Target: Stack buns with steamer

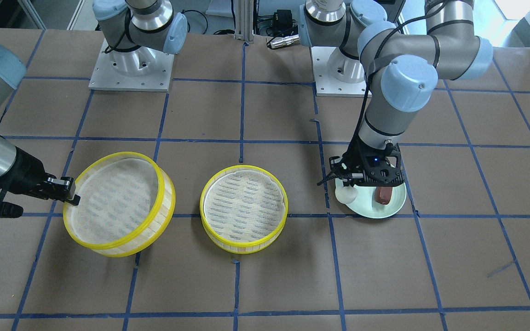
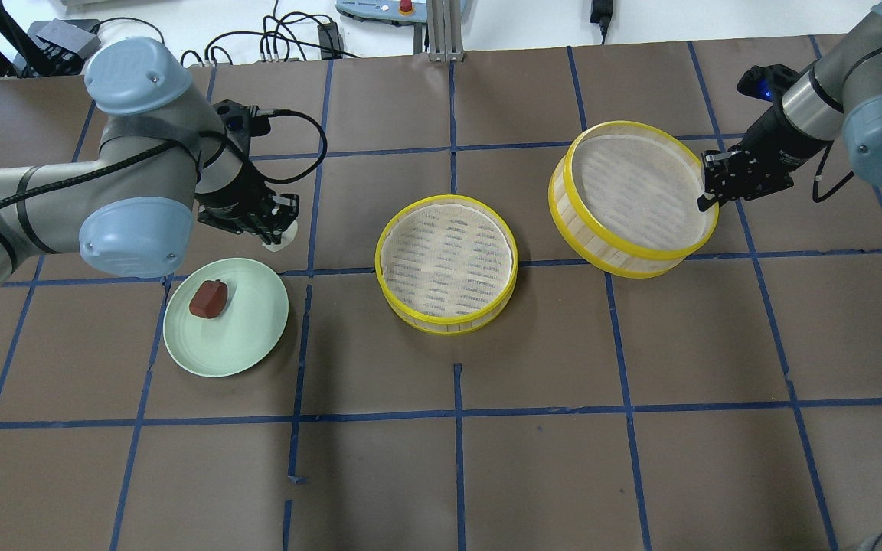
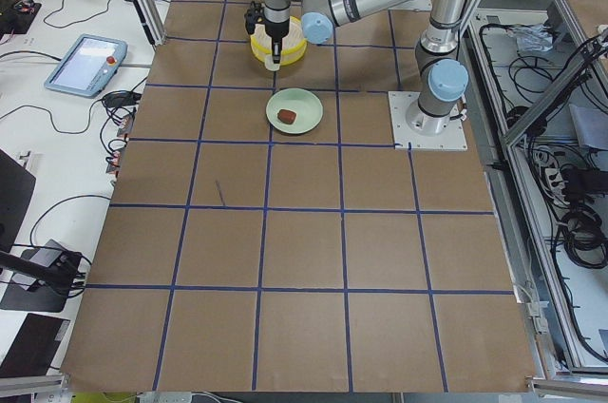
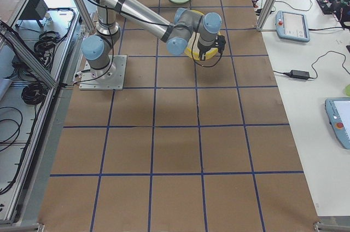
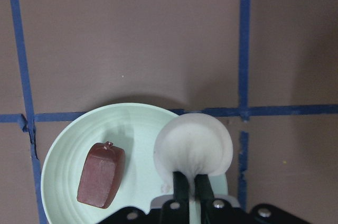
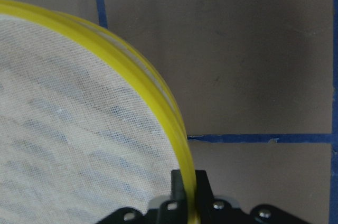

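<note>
The table is papered brown and gridded with blue tape. A yellow-rimmed steamer sits flat in the middle of it.

From overhead the white bun is only a pale sliver under the left gripper. The left wrist camera shows it plainly, pinched between the two fingers and hanging over the edge of the pale green plate. The reddish-brown bun lies on that plate, apart from the white one.

The right gripper is clamped on the rim of the second steamer. Its wrist view shows one finger inside the yellow rim and one outside. Only the front-facing and overhead views show this steamer tipped at an angle.
</note>
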{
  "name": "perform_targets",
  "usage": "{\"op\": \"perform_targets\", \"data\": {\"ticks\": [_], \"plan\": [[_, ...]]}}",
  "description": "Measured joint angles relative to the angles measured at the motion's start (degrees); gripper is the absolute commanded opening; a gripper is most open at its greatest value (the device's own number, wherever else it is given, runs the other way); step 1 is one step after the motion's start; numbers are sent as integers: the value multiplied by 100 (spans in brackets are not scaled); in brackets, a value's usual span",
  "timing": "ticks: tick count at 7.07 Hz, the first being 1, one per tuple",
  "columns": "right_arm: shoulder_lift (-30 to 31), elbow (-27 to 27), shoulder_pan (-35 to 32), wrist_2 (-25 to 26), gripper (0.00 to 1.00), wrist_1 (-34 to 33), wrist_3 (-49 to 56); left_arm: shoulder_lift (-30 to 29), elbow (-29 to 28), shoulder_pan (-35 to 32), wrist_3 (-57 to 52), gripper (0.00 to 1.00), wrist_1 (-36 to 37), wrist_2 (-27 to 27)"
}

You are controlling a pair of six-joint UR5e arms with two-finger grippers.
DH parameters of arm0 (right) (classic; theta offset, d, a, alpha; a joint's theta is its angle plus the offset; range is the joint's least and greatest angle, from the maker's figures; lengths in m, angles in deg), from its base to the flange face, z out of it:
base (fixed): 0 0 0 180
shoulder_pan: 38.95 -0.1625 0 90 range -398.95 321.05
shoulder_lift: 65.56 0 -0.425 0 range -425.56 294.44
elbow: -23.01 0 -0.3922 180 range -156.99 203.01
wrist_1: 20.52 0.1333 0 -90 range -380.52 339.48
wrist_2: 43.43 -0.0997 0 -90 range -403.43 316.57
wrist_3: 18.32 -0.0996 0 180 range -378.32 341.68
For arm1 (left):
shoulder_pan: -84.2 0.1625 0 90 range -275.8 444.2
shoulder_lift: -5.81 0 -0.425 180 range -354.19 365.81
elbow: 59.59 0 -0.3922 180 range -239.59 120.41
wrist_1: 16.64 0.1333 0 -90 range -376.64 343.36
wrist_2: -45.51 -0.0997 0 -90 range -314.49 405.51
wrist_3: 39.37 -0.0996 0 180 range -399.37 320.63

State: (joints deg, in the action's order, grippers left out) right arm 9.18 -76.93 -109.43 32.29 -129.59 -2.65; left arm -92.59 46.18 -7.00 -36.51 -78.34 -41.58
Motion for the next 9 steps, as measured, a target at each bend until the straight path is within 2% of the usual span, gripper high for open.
{"op": "perform_targets", "data": {"ticks": [2,3,4,6,8,9], "plan": [[10,21,-34,19,11,-6,-94,-324,-377,-834,1269,6,139,216],[11,38,-126,76,11,-5,-214,-683,-531,-1188,1770,42,485,236],[13,75,-277,177,12,-3,-386,-1035,-617,-1437,2114,99,900,238],[13,174,-576,510,12,3,-675,-1275,-596,-1578,2295,100,1250,211],[14,245,-828,739,12,-2,-910,-1256,-567,-1570,2243,100,1271,145],[14,262,-983,854,12,-3,-1103,-1157,-558,-1394,1864,100,1219,-19]]}}
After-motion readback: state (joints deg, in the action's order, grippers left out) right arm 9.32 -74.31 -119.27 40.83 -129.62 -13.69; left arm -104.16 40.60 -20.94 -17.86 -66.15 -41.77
